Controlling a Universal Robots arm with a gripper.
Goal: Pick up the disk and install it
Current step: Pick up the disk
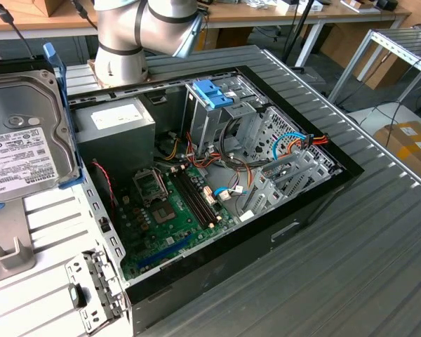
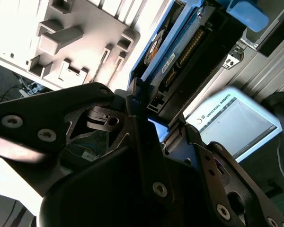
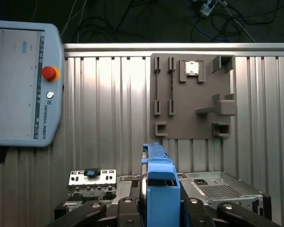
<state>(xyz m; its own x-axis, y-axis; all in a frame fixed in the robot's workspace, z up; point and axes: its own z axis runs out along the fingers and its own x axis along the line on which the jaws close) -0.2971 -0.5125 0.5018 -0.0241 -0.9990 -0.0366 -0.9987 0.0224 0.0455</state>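
Exterior view is showing a ribbed grey metal table (image 1: 351, 267) carrying an open computer case (image 1: 217, 182), with wooden workbenches (image 1: 266, 14) running along the top of the frame and the arm's base (image 1: 123, 49) standing at the upper centre-left. The disk (image 1: 21, 133) is sitting large at the upper left of that frame, label side facing the camera, a blue rail edging it. It is well apart from the drive cage (image 1: 210, 123) and its blue latch (image 1: 214, 93) inside the case. First wrist view is offering the grip itself: the gripper (image 3: 161, 210) is clamping the disk edge-on, black fingers (image 3: 130, 209) pressing either side of its blue end tab. A teach pendant (image 3: 19, 85) and a grey fixture plate (image 3: 191, 94) are lying on the table beyond. Second wrist view is catching the disk's connector face rising from the closed fingers.
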